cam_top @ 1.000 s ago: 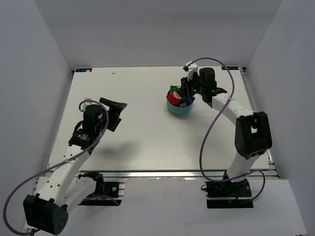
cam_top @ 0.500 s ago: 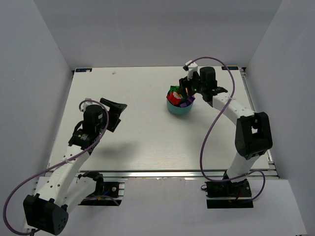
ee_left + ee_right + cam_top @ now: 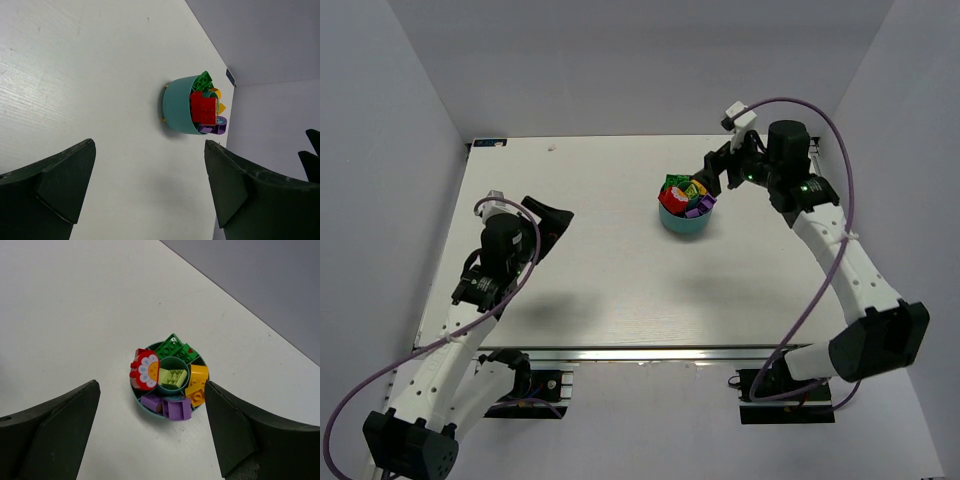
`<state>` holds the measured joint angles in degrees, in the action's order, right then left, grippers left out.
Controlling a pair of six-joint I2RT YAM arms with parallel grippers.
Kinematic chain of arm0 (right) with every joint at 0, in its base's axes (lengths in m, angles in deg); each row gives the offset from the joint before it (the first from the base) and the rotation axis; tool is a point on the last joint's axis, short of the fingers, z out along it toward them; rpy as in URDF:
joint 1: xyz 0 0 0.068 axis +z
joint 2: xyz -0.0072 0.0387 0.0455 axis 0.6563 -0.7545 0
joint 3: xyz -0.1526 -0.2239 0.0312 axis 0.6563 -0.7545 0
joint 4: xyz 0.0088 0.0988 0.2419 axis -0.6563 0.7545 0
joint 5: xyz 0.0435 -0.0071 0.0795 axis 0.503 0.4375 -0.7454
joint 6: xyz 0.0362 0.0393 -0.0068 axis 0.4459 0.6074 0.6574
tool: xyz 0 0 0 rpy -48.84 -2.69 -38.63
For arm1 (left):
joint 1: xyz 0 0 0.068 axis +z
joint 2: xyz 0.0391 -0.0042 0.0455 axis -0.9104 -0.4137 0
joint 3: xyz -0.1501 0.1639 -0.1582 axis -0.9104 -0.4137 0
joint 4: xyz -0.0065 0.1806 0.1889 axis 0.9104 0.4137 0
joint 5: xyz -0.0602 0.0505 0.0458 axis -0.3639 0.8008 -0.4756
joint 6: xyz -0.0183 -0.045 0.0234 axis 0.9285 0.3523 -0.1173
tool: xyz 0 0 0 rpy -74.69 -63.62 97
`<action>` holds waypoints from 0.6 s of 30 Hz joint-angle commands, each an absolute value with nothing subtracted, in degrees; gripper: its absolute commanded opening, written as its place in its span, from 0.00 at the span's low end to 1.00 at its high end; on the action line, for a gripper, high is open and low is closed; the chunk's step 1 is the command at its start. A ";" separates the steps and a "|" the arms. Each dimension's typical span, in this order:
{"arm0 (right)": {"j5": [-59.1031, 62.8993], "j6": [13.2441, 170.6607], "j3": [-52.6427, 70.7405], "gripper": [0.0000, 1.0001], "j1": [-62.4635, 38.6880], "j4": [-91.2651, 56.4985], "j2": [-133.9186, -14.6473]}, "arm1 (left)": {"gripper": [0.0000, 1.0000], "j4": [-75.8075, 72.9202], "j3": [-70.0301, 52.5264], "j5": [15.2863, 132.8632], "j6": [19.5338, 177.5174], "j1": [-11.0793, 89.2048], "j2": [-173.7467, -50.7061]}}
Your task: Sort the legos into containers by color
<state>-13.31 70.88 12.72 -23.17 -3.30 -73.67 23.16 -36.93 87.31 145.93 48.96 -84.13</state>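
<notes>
Looking at the teal bowl (image 3: 685,224): standing upright on the white counter (image 3: 600,280), toward the far right. Holding legos grouped by colour, as the right wrist view shows:

- red with a flower face (image 3: 145,371) at the left
- green (image 3: 174,349) at the top
- orange-yellow (image 3: 197,385) at the right
- purple (image 3: 172,407) at the bottom
- lime (image 3: 173,377) in the centre cup

Hovering above and just to the right, the right fingers (image 3: 55,435): spreading wide, gripping nothing, framing the bowl. Hanging well apart over the counter's left side, the left fingers (image 3: 55,187): also spreading wide, carrying nothing, pointing at the bowl across bare counter. Enclosing everything, pale grey walls (image 3: 620,60). Arching over the right arm, a purple cable (image 3: 798,99).
</notes>
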 commanded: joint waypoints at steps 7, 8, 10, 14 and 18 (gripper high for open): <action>-4.19 80.21 4.88 0.89 -24.14 6.81 -62.65 | 0.98 20.00 -34.25 84.97 136.52 49.30 -79.63; -1.65 81.52 3.91 0.89 -24.14 6.89 -61.85 | 0.98 20.08 -34.34 84.80 136.26 49.30 -79.10; 0.74 82.50 3.38 0.89 -24.31 7.33 -60.09 | 0.98 20.35 -34.43 84.27 135.64 49.22 -77.87; 5.57 83.38 2.06 0.89 -24.40 9.34 -57.89 | 0.98 22.01 -34.86 83.74 135.46 49.30 -76.02; 6.55 82.77 0.66 0.89 -24.58 10.85 -55.88 | 0.98 22.63 -36.36 83.57 136.16 49.30 -72.86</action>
